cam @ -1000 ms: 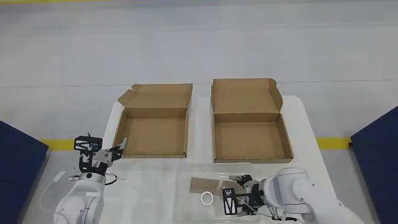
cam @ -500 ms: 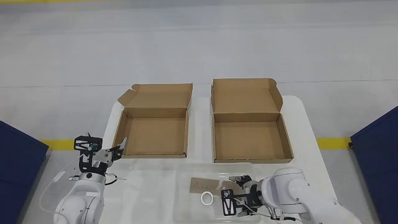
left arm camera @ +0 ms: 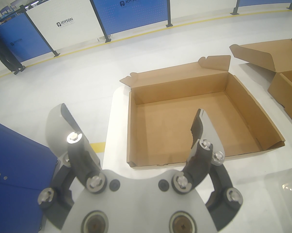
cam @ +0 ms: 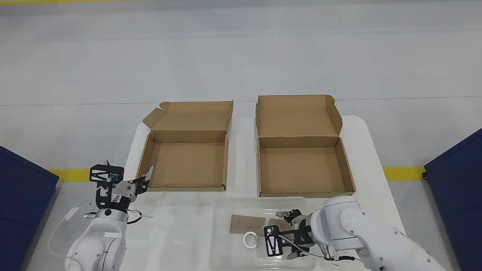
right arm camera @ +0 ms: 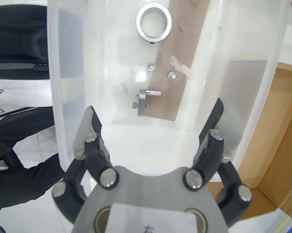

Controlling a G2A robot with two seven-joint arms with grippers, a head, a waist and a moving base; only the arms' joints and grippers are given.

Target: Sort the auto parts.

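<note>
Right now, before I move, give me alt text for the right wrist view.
The open right claw hangs over a translucent plastic bin holding a metal ring, two small bolts and an L-shaped metal bracket. A brown cardboard strip lies flat along the bin's bottom, partly under the ring and bracket.

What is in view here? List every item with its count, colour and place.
table: 1, white, under everything
cardboard boxes: 2, brown, open and empty, side by side on the table's far half
plastic bin: 1, clear, at the table's near edge
cardboard strip: 1, brown, at the bin's floor
metal ring: 1, silver, in the bin
bolts: 2, silver, in the bin
bracket: 1, silver, in the bin
left gripper: open, before the left box
right gripper: open, over the bin
</note>
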